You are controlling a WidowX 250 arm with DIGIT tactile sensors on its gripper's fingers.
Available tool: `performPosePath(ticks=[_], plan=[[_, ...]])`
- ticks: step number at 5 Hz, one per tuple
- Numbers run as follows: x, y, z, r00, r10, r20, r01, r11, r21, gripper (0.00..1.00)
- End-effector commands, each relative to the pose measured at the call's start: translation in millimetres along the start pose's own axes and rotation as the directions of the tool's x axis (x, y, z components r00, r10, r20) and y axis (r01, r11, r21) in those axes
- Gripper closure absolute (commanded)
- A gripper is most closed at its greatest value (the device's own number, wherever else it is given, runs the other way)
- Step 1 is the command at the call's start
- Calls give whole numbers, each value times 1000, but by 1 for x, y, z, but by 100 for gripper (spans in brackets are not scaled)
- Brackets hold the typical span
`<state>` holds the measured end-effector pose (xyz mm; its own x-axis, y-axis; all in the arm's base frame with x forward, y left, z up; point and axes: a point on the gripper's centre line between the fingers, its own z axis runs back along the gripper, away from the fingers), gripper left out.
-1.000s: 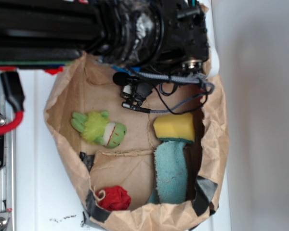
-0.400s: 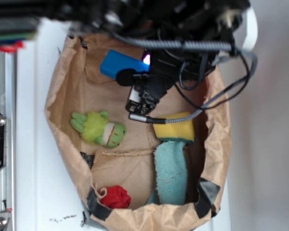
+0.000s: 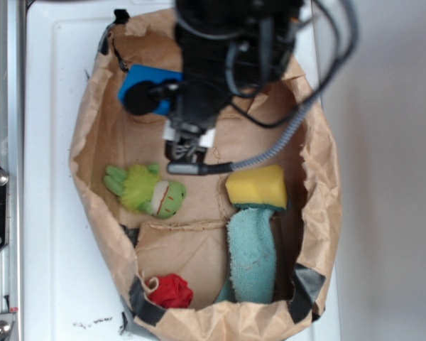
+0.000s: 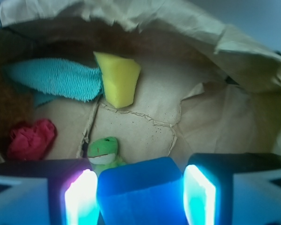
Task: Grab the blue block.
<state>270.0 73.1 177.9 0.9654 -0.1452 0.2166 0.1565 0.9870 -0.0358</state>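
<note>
Between the glowing fingers, the end effector [image 4: 138,197] stands spread around the blue block [image 4: 140,192]; no writing readable.

Blue block [image 3: 150,76] partly hidden under blurred arm [image 3: 227,50] in exterior view; cut by bottom edge in wrist view. Pincer [image 4: 138,199] fingers cropped at bottom. Contact with block unclear.

Crinkled matt brown paper bag [image 3: 319,177] (taped corners), smooth blue block [image 4: 140,192], fuzzy teal cloth [image 3: 252,256], porous yellow sponge [image 3: 255,187].
</note>
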Motion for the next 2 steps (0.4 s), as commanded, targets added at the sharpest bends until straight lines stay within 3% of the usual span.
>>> performPosePath(ticks=[1,2], plan=[[6,-22,27,995,70,75,-79,988,129,100],[11,-28,23,995,73,65,-83,984,157,100]])
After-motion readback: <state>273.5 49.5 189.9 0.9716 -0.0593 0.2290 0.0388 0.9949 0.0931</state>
